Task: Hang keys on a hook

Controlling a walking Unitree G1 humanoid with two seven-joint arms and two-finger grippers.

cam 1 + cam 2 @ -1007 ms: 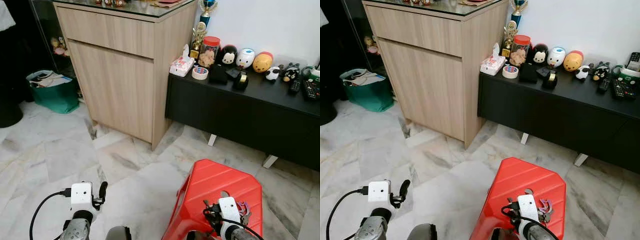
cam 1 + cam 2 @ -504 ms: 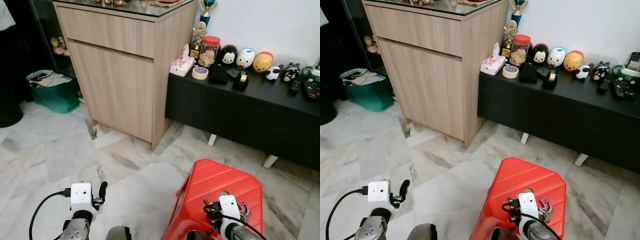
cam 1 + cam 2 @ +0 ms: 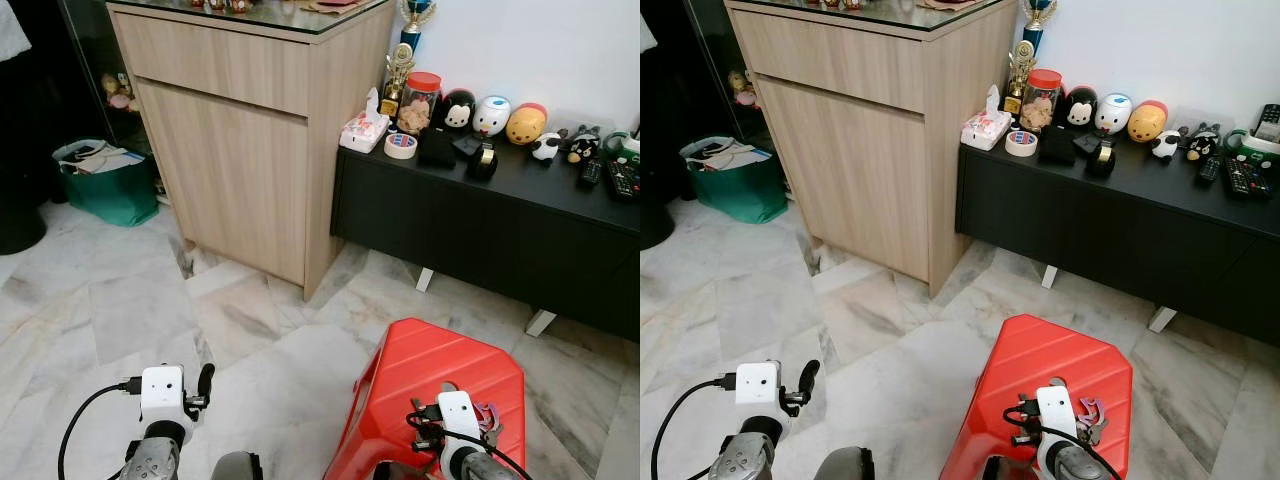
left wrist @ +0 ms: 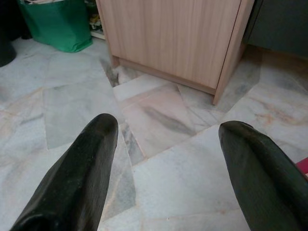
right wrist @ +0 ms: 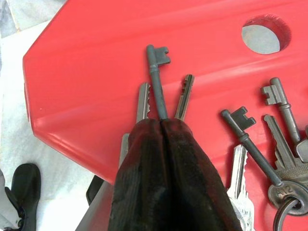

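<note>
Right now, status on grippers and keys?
Right gripper shut on keys over red stool. Left gripper open, idle above floor. More keys lie alongside. No hook seen.

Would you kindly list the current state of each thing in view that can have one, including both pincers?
Left pincer: open, holding nothing, above the marble floor.
Right pincer: shut on the bunch of grey metal keys, over the red plastic stool.
Bunch of grey metal keys: gripped, not yet hung.
Light wooden cabinet: door and drawer closed.
Red-lidded clear jar: lid on.
</note>
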